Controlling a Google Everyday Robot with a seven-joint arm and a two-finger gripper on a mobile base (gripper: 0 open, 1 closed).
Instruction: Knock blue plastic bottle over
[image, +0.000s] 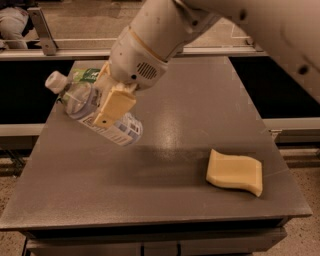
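My gripper (96, 103) is over the left rear part of the desk (180, 115), at the end of my white arm (150, 45), which comes in from the upper right. My fingers (114, 106) are closed around the blue plastic bottle (79, 99). One tan finger lies across its near side and the other shows just behind it.

The bottle is tilted steeply. Its white cap (55, 80) points up and to the left, and its labelled end (125, 132) is down and to the right, close above the desk. That lower end does not touch the surface.

Just behind the bottle, partly hidden by my fingers, the edge of a green snack bag (85, 75) shows near the desk's far left corner. A yellow sponge (235, 171) lies flat on the right front part of the desk, well apart from the bottle.

The desk top is a plain dark grey slab with a dull sheen and a soft shadow under my arm. A pale metal rail (65, 53) runs behind its far edge, with an upright bracket (42, 30) at the left. Beyond the rail is a light floor (100, 20). A speckled floor (306, 200) shows at the right, below the desk's edge.
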